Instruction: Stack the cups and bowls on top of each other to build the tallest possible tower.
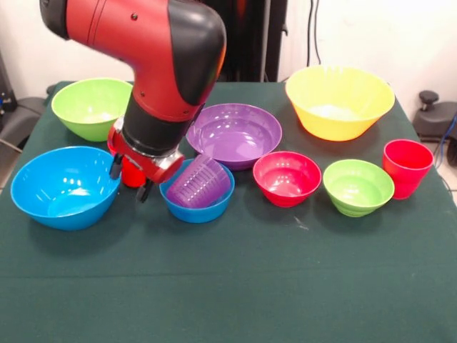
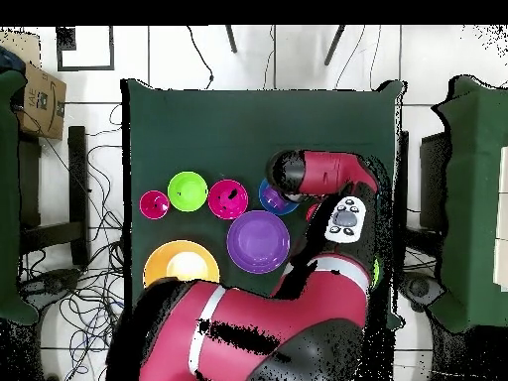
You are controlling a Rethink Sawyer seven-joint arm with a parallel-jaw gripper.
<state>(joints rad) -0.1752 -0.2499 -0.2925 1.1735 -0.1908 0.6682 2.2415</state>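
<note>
In the front view my gripper (image 1: 130,180) hangs low over a red cup (image 1: 132,174), which stands between the large blue bowl (image 1: 64,186) and the small blue bowl (image 1: 196,206). Most of that cup is hidden by the gripper. The translucent purple cup (image 1: 201,181) lies tilted inside the small blue bowl. The second red cup (image 1: 407,166) stands alone at the far right. The large purple bowl (image 1: 234,132), red-pink bowl (image 1: 287,177), small lime green bowl (image 1: 357,186), yellow bowl (image 1: 339,100) and large lime green bowl (image 1: 91,107) each sit singly on the table.
In the overhead view the arm covers the gripper and most of the bowls near it. The yellow bowl (image 2: 181,264), purple bowl (image 2: 258,241), red-pink bowl (image 2: 227,198), small green bowl (image 2: 188,190) and red cup (image 2: 154,204) show there. The green cloth (image 1: 228,286) covers the table.
</note>
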